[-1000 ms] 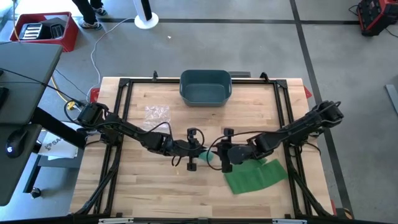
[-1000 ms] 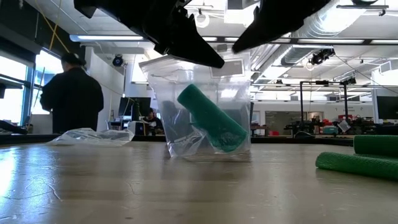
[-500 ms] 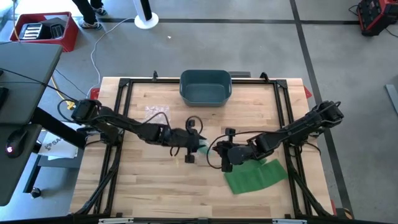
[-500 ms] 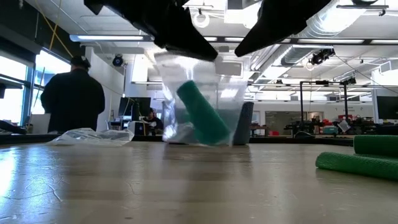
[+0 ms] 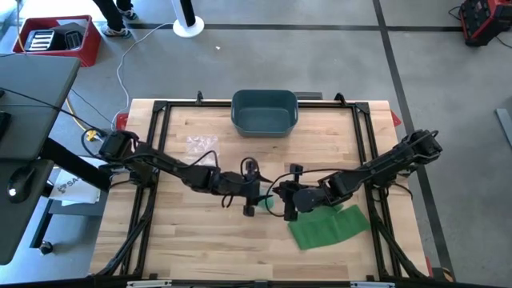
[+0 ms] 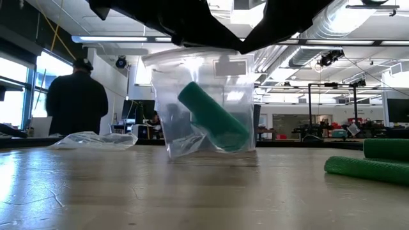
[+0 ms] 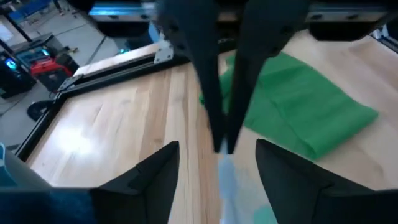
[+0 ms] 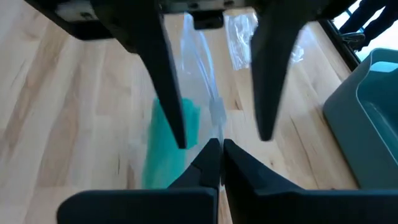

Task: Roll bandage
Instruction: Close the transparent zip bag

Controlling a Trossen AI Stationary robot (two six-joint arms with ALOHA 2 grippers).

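Wooden tabletop (image 5: pixel 200 248), framed in black rails, fills the overhead view of a workshop floor where two dark robot arms meet at mid-table. Right gripper (image 8: pixel 216 155) has its fingers pressed together on the top edge of a clear plastic bag (image 6: pixel 203 105), holding it upright with its bottom resting on the wood. Left gripper (image 7: pixel 217 163) faces it from the other side with its fingers spread wide, one on either side of the bag's edge and the closed right fingertips, gripping nothing. Inside the bag a rolled green bandage (image 6: pixel 212 117) leans at a tilt, one end down toward the bag's lower corner. Just beside the right gripper, on the near right part of the table, lies a flat folded green sheet (image 5: pixel 328 227), seen from table height as a low green roll at the edge of the frame. A second, crumpled clear bag (image 5: pixel 201 145) sits well apart on the left half of the table. A blue-grey bin (image 5: pixel 265 111) stands at the far edge, centred. Beyond the table, a person (image 6: pixel 75 99) in dark clothing stands with back turned among workshop benches.
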